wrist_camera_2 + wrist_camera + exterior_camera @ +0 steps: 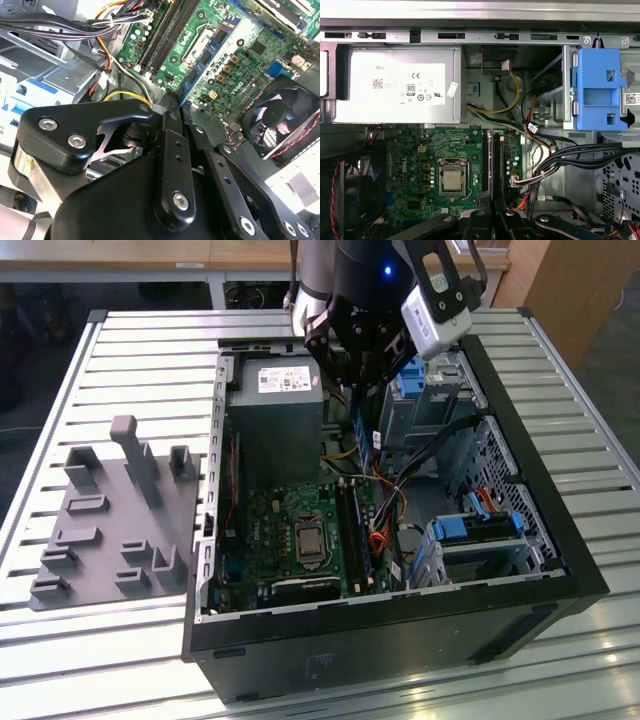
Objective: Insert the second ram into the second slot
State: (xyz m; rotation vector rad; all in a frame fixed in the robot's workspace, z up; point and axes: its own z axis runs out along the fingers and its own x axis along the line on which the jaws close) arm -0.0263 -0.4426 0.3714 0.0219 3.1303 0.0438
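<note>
Inside the computer case [380,655], the gripper [178,102] grips the second ram [206,57].

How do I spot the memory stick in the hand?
Find the open black computer case on the slatted table, then the hand over its green motherboard. The second ram is the thin blue board clamped in that hand; unlike the chunky blue drive clips nearby, it is flat with small black chips.

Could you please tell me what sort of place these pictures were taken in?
Probably a robotics lab or test workshop: an open black desktop computer case sits on a ribbed aluminium-slat workbench, beside a grey moulded parts fixture, with wooden desks behind.
</note>
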